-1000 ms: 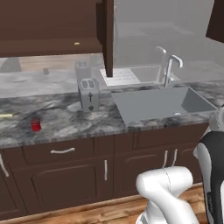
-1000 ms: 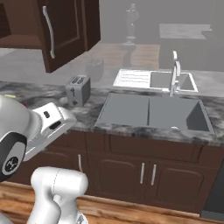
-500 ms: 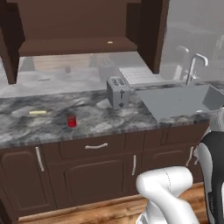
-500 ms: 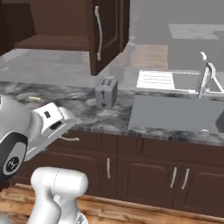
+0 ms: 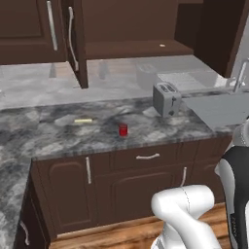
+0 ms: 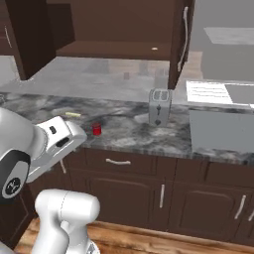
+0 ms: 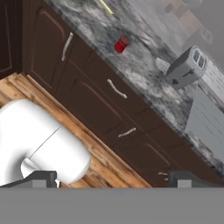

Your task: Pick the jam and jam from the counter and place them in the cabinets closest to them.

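A small red jam point(image 5: 123, 130) point(image 6: 96, 129) point(image 7: 121, 44) jar stands upright on the grey marble counter point(image 5: 58, 136) point(image 6: 134, 131), a little back from its front edge. Directly above it hangs one of the dark brown cabinets point(image 5: 131, 48) point(image 6: 109, 49), both doors swung open and its brown shelf bare apart from one tiny pale speck. My gripper point(image 7: 113, 179) is open with nothing between its fingertips point(image 7: 41, 178). It hangs in front of the counter, well short of the jar and looking down at it.
A silver toaster point(image 5: 166, 98) point(image 6: 159, 107) point(image 7: 186, 68) stands right of the jar, with the sink point(image 5: 219, 109) point(image 6: 223, 131) beyond it. A thin yellow stick point(image 5: 83, 120) point(image 6: 73, 114) lies left of the jar. The open cabinet door point(image 5: 78, 44) point(image 6: 181, 39) juts out over the counter.
The base has driven left along the counter, so the whole scene slid right in both base views. The open cabinet and red jar now sit near the centre. Nothing on the counter moved.
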